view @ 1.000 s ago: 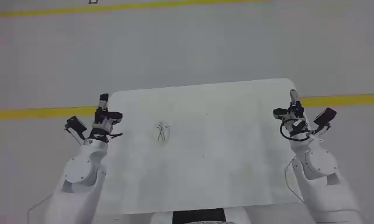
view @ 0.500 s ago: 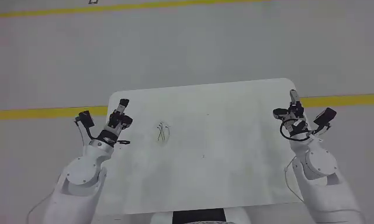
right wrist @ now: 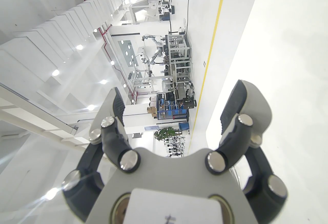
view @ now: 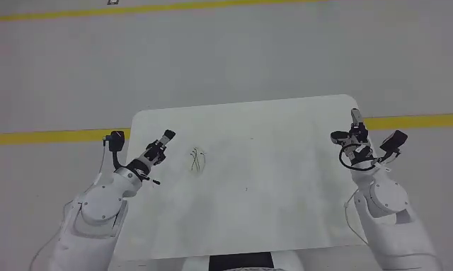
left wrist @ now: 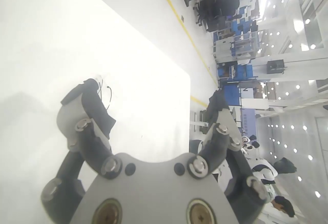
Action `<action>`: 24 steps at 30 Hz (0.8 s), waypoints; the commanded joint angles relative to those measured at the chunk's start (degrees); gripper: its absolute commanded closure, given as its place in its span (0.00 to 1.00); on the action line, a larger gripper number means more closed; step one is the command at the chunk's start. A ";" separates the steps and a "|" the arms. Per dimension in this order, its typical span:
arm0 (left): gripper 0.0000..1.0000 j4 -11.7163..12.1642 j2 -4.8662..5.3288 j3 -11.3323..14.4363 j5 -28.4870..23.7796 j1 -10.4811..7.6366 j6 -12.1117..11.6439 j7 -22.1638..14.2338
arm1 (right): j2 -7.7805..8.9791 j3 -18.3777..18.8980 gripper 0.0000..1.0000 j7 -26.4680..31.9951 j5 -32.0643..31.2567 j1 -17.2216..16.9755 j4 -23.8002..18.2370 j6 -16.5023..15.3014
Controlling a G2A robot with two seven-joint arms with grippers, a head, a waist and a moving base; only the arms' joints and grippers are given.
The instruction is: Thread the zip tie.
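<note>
The thin zip tie (view: 197,160) lies flat near the table's (view: 283,200) 9 o'clock side, so the left claw (view: 167,136), spread wide and empty at the tie's 10 o'clock, should come down slowly and pinch one end, while the right claw (view: 356,119), also spread, waits at 3 o'clock.

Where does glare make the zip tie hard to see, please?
Left wrist view: the table is blown out white, leaving the zip tie as thin dark loops; top view: even light, it reads plainly; right wrist view: ceiling lamps flare.
</note>
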 commanded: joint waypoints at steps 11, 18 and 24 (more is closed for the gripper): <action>0.00 1.25 1.84 6.61 17.08 -11.23 6.19 -22.77 | 0.00 0.00 0.00 0.00 0.00 0.00 0.00 0.00; 0.00 2.53 2.06 7.40 20.38 -13.50 6.19 -25.92 | 0.00 0.00 0.00 0.00 0.00 0.00 0.00 0.00; 0.00 2.53 2.06 7.40 20.38 -13.50 6.19 -25.92 | 0.00 0.00 0.00 0.00 0.00 0.00 0.00 0.00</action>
